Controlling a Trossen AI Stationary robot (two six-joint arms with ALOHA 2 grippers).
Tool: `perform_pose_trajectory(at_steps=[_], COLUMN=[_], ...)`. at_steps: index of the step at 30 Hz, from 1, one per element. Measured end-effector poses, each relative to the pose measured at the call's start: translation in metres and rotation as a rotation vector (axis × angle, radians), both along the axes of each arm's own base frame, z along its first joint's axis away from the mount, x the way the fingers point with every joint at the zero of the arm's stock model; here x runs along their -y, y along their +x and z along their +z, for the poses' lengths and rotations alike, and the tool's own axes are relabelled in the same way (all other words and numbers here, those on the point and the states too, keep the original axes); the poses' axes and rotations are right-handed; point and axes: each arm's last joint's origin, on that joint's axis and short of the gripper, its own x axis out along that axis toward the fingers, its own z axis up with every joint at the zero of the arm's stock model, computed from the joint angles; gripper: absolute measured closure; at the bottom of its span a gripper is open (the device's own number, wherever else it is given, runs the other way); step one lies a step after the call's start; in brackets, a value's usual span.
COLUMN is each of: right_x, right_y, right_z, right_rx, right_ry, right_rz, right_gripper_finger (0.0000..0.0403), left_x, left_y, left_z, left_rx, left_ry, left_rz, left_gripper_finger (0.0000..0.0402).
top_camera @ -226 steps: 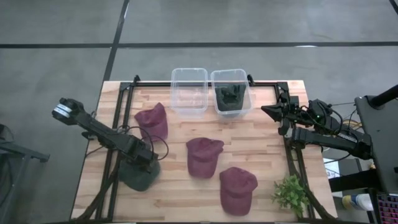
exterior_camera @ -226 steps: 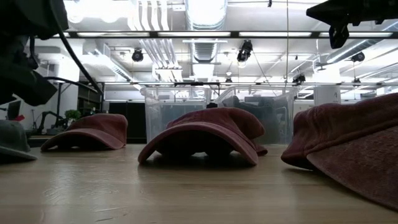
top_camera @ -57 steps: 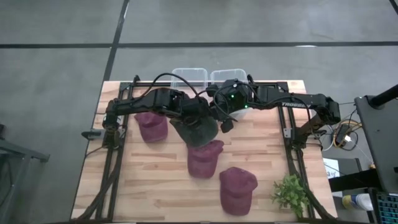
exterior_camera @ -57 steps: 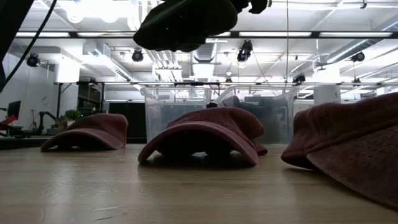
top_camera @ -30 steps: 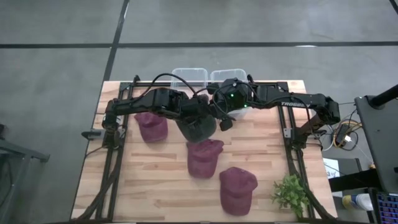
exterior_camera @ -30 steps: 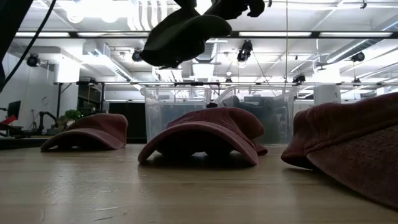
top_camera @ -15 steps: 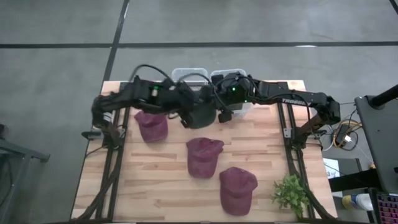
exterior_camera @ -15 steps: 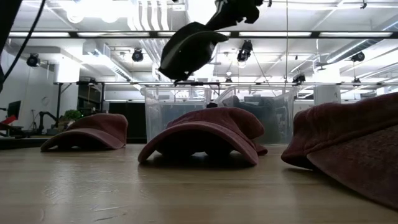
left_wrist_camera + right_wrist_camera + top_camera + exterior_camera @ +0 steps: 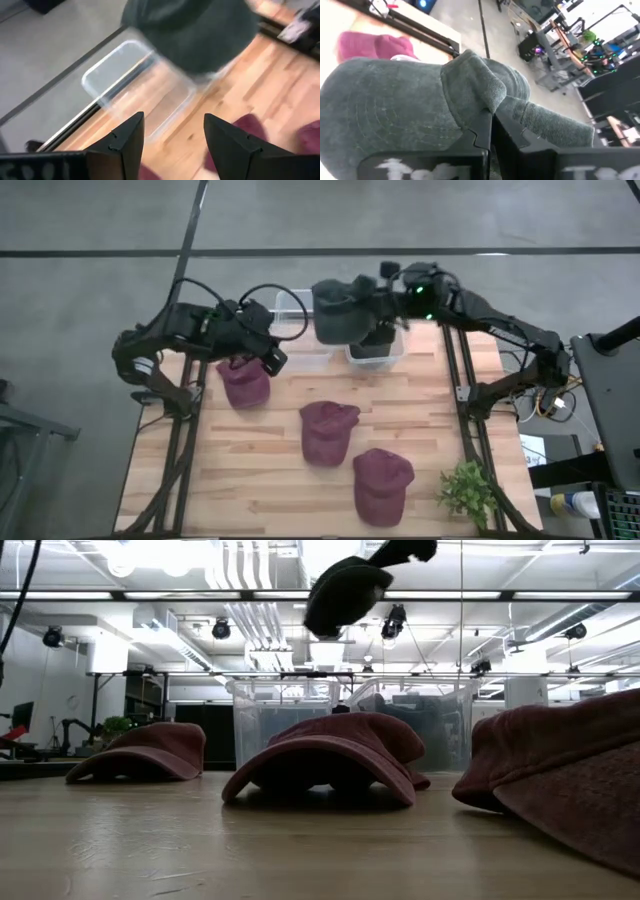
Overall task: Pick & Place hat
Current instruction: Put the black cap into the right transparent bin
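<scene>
A dark green hat [image 9: 338, 310] hangs in the air over the two clear bins at the table's far edge. It shows high up in the low view [image 9: 345, 590], and fills the right wrist view [image 9: 395, 120]. My right gripper [image 9: 380, 305] is shut on it. My left gripper [image 9: 270, 358] is open and holds nothing; it hovers near the far left maroon hat [image 9: 245, 380]. In its wrist view the left gripper [image 9: 172, 135] looks toward the left clear bin [image 9: 140, 85] and the green hat [image 9: 195, 30]. The right bin [image 9: 378, 348] holds another dark hat. My right gripper pinches a bunched fold of the green hat's edge [image 9: 475, 97] between its two fingers [image 9: 482, 132]. It reaches in roughly level from the table's right. The hat is lifted clear and hangs beside and below the fingers, over the bins.
Three maroon hats lie crown up on the wood: far left, one in the middle [image 9: 328, 430] and one near the front [image 9: 382, 483]. A small green plant [image 9: 465, 492] stands at the near right corner. Black frame rails run along both table sides.
My left gripper has come off the green hat and drawn back toward the table's left edge. My right gripper has carried the hat up and toward the far edge, from over the table's middle to above the bins. The hat now hangs from the right gripper alone.
</scene>
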Motion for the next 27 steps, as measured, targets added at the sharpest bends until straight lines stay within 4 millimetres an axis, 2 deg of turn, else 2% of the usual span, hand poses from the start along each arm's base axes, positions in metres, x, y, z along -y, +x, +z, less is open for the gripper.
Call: perform_pose_trajectory(at_steps=[3,8,16,22,27], right_x=[0.011,0.026,0.047,0.058,0.065], right_y=[-0.016,-0.032,-0.038,-0.045,-0.052], right_z=[0.004,-0.007,-0.03,-0.051,-0.063], right_rx=[0.027,-0.039,-0.149,-0.196,-0.197], right_ry=[0.062,0.143,0.205,0.244,0.273], right_rz=[0.032,0.023,-0.048,-0.093,-0.103], right_gripper_finger=[0.0395,0.0395,0.0395,0.0395,0.0395], left_x=[0.0,0.0,-0.001,-0.002,-0.003], left_y=[0.002,0.001,-0.015,-0.031,-0.042], left_z=[-0.019,-0.059,-0.115,-0.14,-0.148], left_rx=[-0.066,-0.178,-0.273,-0.259,-0.189], left_ry=[-0.008,-0.037,-0.078,-0.104,-0.129], left_rz=[0.026,0.097,0.237,0.298,0.319], left_gripper_finger=[0.0204,0.0204,0.0204,0.0204,0.0204])
